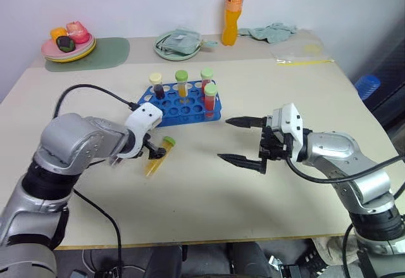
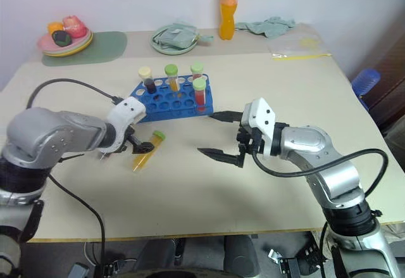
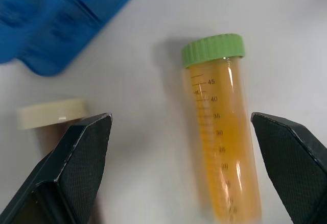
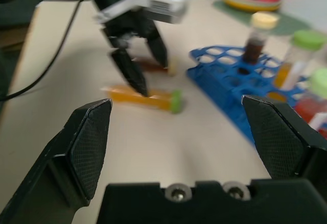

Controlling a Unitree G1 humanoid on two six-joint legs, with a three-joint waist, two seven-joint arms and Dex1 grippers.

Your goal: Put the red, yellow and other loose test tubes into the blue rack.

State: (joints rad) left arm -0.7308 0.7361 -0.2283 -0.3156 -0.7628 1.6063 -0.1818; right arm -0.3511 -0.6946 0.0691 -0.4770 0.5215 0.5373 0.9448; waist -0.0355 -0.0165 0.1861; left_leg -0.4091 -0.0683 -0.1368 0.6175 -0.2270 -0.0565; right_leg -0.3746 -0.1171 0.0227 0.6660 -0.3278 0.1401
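The wide beige counter (image 1: 209, 183) carries everything. On its middle, toward the far side, stands the bright blue plastic test-tube rack with rows of round holes (image 1: 183, 104). Four capped tubes stand upright in it: a dark brown tube with a cream cap (image 1: 156, 85) at its far left, a yellow one with a green cap beside it, and two red ones with green caps at the right end.

The right gripper (image 1: 242, 140) hangs above the counter to the right of the rack, near its right end, pointing left. Its jaws are spread wide and empty, touching nothing.

The left gripper (image 2: 130, 148) points down at the counter just in front of the rack's left end. Its jaws are also released and wide, gripping nothing. The loose clear tube of yellow liquid with a green cap (image 3: 222, 132) lies on its side on the counter between the two black fingers (image 3: 82, 163), cap toward the rack, apart from both pads. A second loose tube with a cream cap (image 3: 51, 113) lies just beside the left gripper, partly behind one finger; its liquid is mostly hidden.

Along the far edge sit a tall orange drink bottle (image 1: 233, 11), a round green plate with a cloth (image 1: 177, 42), and stacked plates of toy food (image 1: 68, 42) at far left.
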